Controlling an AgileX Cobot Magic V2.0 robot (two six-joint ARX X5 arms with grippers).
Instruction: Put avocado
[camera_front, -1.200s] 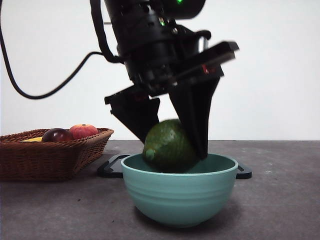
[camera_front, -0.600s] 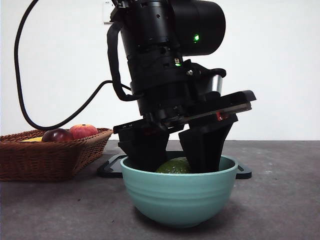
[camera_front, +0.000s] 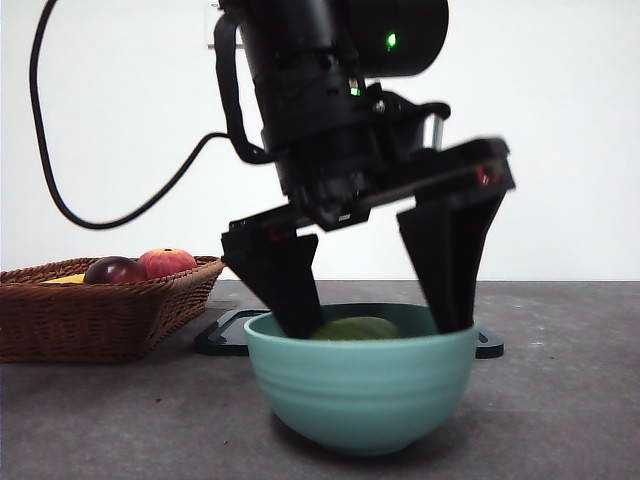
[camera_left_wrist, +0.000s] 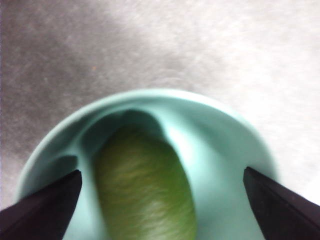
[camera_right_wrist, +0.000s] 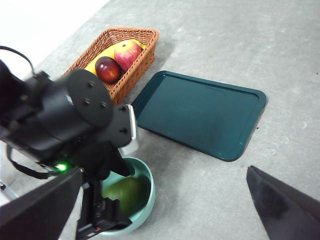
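The bowl (camera_front: 360, 385) is the closest thing. It is round and smooth, pale blue-green, with faint rings around its side. It sits on the gray, speckled tabletop (camera_front: 560, 400). The avocado (camera_front: 355, 329) lies inside the bowl. Only its dull green, rounded top peeks over the rim. From the left wrist view, the avocado (camera_left_wrist: 145, 195) looks long and egg-shaped with rough, matte skin, and it rests on the bottom of the bowl (camera_left_wrist: 220, 150).

The left hand (camera_front: 375, 325) hangs right above the bowl. Its two black, pointed jaws are spread wide, one on each side of the avocado, with their tips down inside the rim. They do not touch the fruit.

Just behind the bowl lies a flat, dark green tray (camera_right_wrist: 200, 112) with rounded corners and a low raised edge. Behind the bowl and off to one side is a brown woven basket (camera_front: 100, 310). In it sit a dark maroon fruit (camera_front: 113, 270), a red-orange fruit (camera_front: 167, 262) and something yellow (camera_right_wrist: 102, 57).

The right hand (camera_right_wrist: 165, 210) is high above the tabletop, well away from the bowl, with its jaws spread wide and holding nothing.
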